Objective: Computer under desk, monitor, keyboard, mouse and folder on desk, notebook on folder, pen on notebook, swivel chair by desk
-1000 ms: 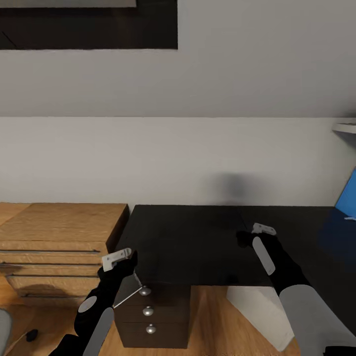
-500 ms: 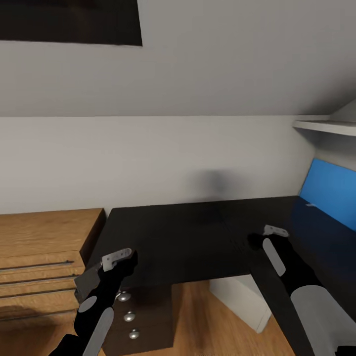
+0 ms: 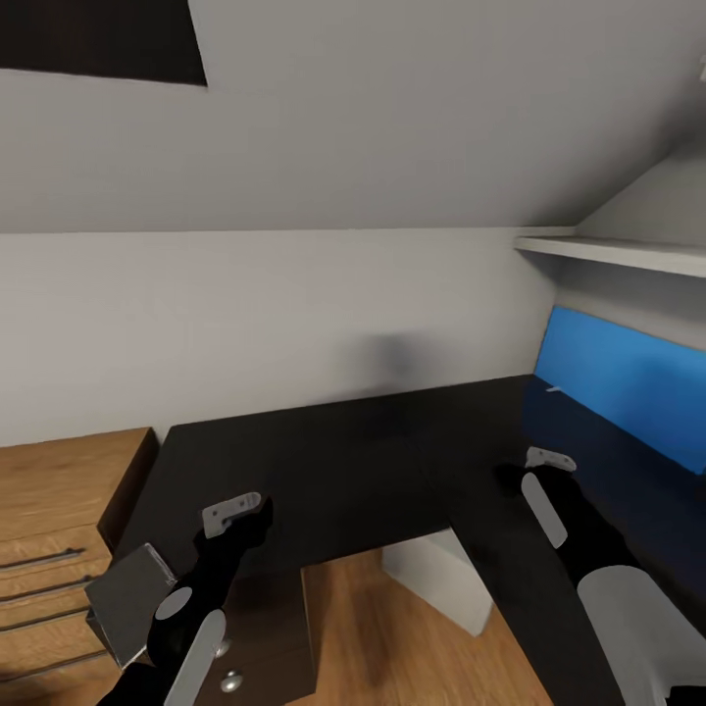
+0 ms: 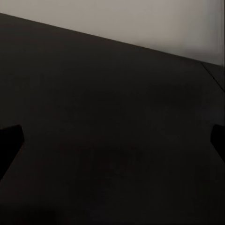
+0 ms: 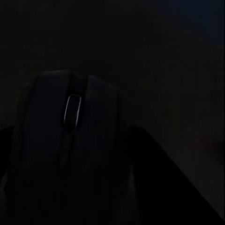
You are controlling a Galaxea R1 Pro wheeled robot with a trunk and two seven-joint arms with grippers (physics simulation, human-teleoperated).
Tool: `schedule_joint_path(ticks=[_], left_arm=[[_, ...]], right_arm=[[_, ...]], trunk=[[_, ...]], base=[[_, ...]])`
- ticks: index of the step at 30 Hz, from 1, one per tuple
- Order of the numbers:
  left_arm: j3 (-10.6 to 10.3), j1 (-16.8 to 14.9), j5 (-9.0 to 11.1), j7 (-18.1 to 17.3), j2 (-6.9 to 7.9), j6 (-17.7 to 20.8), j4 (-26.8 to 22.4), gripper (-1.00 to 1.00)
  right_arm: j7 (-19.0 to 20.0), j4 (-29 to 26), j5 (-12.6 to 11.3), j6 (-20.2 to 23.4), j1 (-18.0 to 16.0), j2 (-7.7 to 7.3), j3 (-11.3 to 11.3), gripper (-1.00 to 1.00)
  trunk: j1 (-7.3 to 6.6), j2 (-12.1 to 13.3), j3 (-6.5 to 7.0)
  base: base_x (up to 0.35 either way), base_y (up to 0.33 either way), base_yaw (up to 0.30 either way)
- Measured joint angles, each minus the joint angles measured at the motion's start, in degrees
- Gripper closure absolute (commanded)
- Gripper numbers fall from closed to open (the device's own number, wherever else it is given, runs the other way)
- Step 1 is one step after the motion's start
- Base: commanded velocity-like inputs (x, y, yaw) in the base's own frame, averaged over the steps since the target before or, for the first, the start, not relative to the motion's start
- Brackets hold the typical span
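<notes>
The desk (image 3: 343,461) stretches out black and glossy in the head view, turning a corner at the right under its blue back panel (image 3: 628,368). The right end effector (image 3: 510,478) hovers over that corner and pinches the mouse (image 5: 70,140), which the right wrist view shows between its fingers, scroll wheel up, just above the dark top. The left end effector (image 3: 257,518) hangs over the desk's near edge; in the left wrist view its fingers (image 4: 11,140) stand spread apart at both sides, with nothing between them. A light-wood drawer chest (image 3: 59,500) stands beside the desk's left end. A white computer case shows beneath the top, and a shelf (image 3: 618,253) runs above the panel.
</notes>
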Motion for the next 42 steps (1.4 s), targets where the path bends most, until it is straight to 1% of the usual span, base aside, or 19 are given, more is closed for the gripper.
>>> schedule_joint_path(ticks=[16, 18, 19, 22, 31, 35, 37, 39, 42], left_arm=[[0.00, 0.06, -0.03, 0.00, 0.00, 0.02, -0.10, -1.00], [-0.04, 0.08, -0.03, 0.00, 0.00, 0.02, -0.29, -1.00], [-0.56, 0.37, -0.02, 0.00, 0.00, 0.01, -0.66, -1.00], [-2.00, 0.85, -0.02, 0.00, 0.00, 0.04, -1.19, -1.00], [-2.11, 0.88, -0.03, 0.00, 0.00, 0.09, -1.23, -1.00], [-2.11, 0.88, -0.03, 0.00, 0.00, 0.09, -1.21, -1.00], [-2.11, 0.88, -0.02, 0.00, 0.00, 0.09, -1.21, -1.00], [-2.11, 0.88, -0.01, 0.00, 0.00, 0.09, -1.23, -1.00], [-2.13, 0.88, -0.01, 0.00, 0.00, 0.09, -1.23, -1.00]], right_arm=[[0.01, 1.88, 0.13, -0.13, 0.00, -0.44, 0.16, 1.00], [-0.05, 3.55, 0.75, -0.33, -0.01, -0.44, 0.17, 1.00], [-0.04, 4.43, 1.99, -0.66, -0.02, -0.45, 0.12, 1.00], [0.00, 5.38, 3.69, -1.24, -0.03, -0.45, 0.15, 1.00], [0.00, 5.45, 3.88, -1.40, -0.03, -0.45, 0.17, 1.00], [0.07, 5.43, 4.05, -1.34, -0.03, -0.39, 0.29, 1.00], [0.07, 5.44, 4.81, -1.36, -0.03, -0.32, 0.35, 1.00], [0.12, 5.47, 6.21, -1.40, -0.02, -0.22, 0.42, 1.00], [0.21, 5.56, 6.89, -1.33, -0.01, -0.12, 0.64, 1.00]], trunk=[[0.00, 0.00, 0.00], [0.00, 0.00, 0.00], [0.00, 0.00, 0.00], [0.00, 0.00, 0.00], [0.00, 0.00, 0.00], [0.00, 0.00, 0.00], [0.00, 0.00, 0.00], [0.00, 0.00, 0.00], [0.00, 0.00, 0.00]], base=[[0.000, 0.000, -0.297], [0.000, 0.000, -0.298], [0.000, 0.000, -0.297], [0.000, 0.000, -0.298], [0.000, 0.000, -0.297], [0.000, 0.000, -0.137], [0.000, 0.000, -0.024], [0.000, 0.000, -0.007], [0.000, 0.000, -0.002]])
